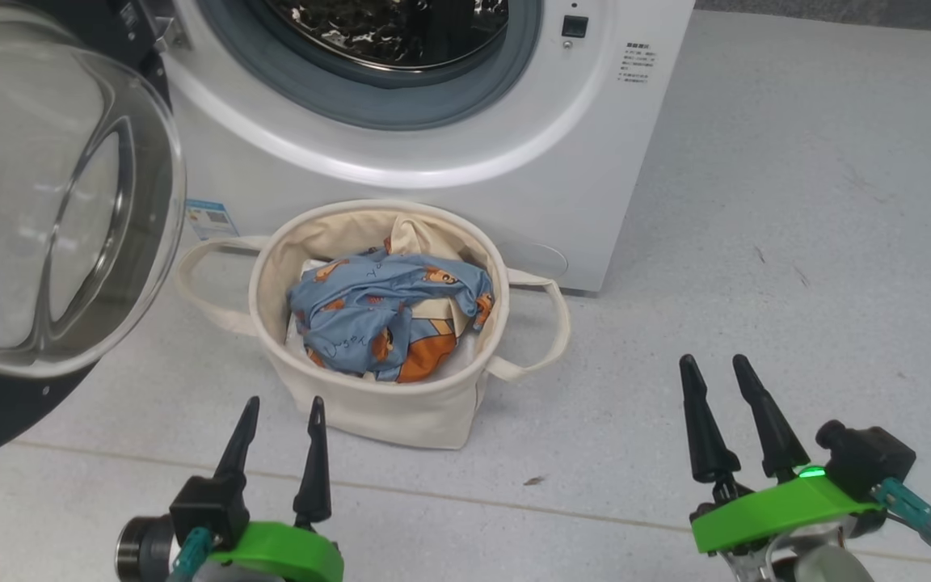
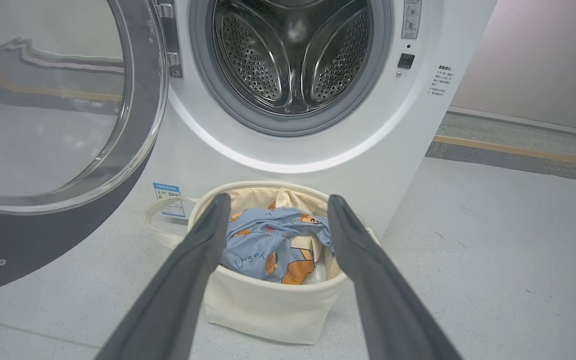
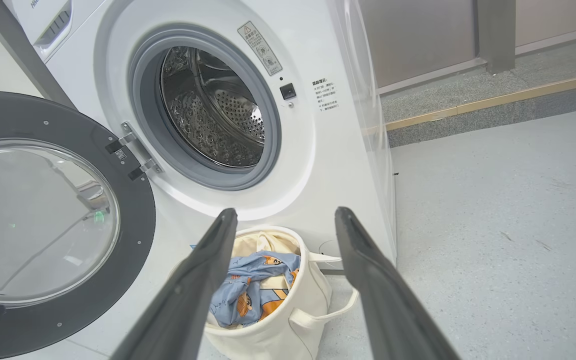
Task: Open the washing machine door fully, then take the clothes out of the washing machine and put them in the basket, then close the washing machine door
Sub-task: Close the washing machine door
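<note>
Both end effectors are sitting low at the near edge of the head view. The left end effector (image 1: 285,404) is hovering just in front of the basket (image 1: 401,416), and the right end effector (image 1: 713,361) is hanging off to the side over bare floor (image 1: 797,242). Each is showing its two dark fingers spread apart and gripping nothing.

Most of the job is looking unfinished. The washing machine door (image 1: 45,202) is hanging wide open on the hinge at the left of the porthole, its clear glass bowl bulging toward the head camera inside the black rim. The drum (image 2: 293,55) is showing only bare perforated metal in both wrist views (as much of it as can be seen, at least). The clothes (image 1: 385,311) are lying in the basket, which is standing upright on the floor close against the front of the washing machine (image 1: 449,153), right below the porthole.

They are sitting as a crumpled heap of light blue fabric with orange bear prints, an orange patch showing at the near side and cream-yellow cloth peeking up behind. Nothing is spilling over the rim.

Judging from this, loading the clothes into the drum and then swinging the door shut are remaining.
</note>
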You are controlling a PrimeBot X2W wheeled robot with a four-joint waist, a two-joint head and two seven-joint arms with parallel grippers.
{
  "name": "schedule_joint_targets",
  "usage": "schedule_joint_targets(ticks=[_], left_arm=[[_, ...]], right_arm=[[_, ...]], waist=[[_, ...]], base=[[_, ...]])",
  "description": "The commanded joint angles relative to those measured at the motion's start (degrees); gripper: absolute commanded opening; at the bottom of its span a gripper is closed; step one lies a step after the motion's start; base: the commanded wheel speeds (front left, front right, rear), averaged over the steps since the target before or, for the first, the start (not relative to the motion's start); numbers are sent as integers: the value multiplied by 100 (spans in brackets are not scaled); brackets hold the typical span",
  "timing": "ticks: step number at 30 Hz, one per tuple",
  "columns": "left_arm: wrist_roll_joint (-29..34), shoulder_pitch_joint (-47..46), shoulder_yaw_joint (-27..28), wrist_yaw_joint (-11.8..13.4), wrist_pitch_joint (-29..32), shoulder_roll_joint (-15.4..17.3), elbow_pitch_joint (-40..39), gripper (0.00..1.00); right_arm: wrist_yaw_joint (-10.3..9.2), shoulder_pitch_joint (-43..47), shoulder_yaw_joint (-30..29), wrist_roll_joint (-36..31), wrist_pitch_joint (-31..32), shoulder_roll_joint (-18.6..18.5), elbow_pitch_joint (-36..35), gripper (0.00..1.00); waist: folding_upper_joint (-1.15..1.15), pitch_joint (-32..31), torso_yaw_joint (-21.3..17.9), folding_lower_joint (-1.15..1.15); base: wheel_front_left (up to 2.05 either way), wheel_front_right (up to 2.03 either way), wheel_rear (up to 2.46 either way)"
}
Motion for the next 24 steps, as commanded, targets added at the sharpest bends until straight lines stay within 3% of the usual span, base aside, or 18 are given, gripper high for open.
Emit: schedule_joint_targets(ticks=[1, 14, 24], left_arm=[[51, -155, 153, 0, -27, 29, -205, 100], [64, -121, 84, 0, -27, 29, -294, 100], [-1, 2, 107, 77, -27, 29, -436, 100]], right_arm=[[1, -165, 153, 2, -70, -5, -159, 100], [1, -125, 197, -11, -70, -5, -169, 100], [1, -98, 361, -44, -70, -5, -226, 100]], waist=[[0, -1, 8, 0], [0, -89, 213, 0], [0, -193, 1031, 0]], base=[[-56, 56, 0], [-7, 7, 0], [0, 0, 0]])
